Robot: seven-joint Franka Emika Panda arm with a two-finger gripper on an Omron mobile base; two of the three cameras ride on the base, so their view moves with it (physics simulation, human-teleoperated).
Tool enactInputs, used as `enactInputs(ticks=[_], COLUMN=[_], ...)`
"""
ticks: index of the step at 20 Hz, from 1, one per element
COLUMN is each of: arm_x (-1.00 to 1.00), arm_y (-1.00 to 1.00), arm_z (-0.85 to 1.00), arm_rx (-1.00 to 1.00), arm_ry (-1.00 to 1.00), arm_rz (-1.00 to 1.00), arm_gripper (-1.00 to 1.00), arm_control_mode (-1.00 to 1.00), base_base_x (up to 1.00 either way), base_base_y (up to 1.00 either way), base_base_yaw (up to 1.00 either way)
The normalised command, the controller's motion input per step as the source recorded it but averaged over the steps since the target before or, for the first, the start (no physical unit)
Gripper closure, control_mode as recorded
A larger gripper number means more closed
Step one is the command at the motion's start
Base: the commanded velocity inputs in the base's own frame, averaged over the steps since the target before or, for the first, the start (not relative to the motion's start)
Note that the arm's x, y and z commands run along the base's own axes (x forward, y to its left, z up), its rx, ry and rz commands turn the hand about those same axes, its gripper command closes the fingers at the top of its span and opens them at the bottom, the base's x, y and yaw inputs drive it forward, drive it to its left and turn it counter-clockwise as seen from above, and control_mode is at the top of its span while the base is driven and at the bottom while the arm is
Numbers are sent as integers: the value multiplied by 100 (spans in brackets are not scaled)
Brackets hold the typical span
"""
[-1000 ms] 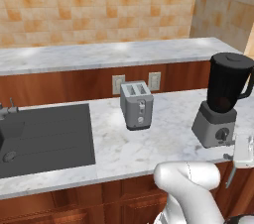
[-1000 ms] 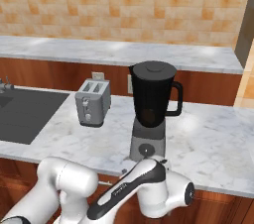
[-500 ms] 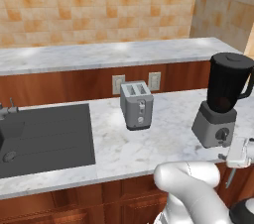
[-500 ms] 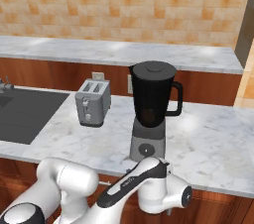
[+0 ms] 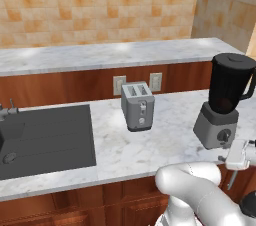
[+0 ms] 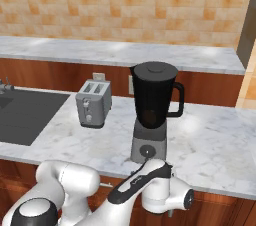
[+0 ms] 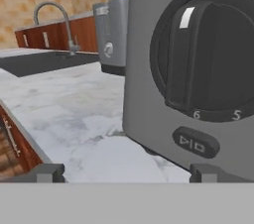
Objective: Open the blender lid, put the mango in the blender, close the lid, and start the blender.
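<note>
So step: starting the blender (image 6: 151, 115), lid (image 6: 153, 68) on | gripper (image 7: 124, 172) fingers spread wide, empty | next: press the play button (image 7: 195, 142) under the dial (image 7: 208, 54)

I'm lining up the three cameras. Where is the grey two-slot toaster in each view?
Left base view: grey two-slot toaster at centre, on the white marble counter.
Right base view: left of centre.
Hand view: upper middle, beyond the counter.
Shared landmark: the tall black-jarred blender on its grey base, on the toaster's right.
</note>
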Motion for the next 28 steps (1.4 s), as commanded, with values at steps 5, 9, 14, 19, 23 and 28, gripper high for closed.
enactInputs(ticks=[5, 9, 14, 19, 23, 28], arm_x=[20, 16, -5, -5, 1, 16], arm_y=[-9, -1, 0, 0, 0, 0], arm_z=[-15, 0, 0, 10, 30, 18], arm_rx=[2, 1, 2, 2, 0, 0], arm_ry=[0, 0, 0, 0, 0, 0], arm_rz=[0, 0, 0, 0, 0, 0], arm_gripper=[-100, -100, -100, -100, -100, -100], arm_control_mode=[-100, -100, -100, -100, -100, -100], base_base_x=[0, 0, 0, 0, 0, 0], base_base_y=[0, 0, 0, 0, 0, 0], base_base_yaw=[0, 0, 0, 0, 0, 0])
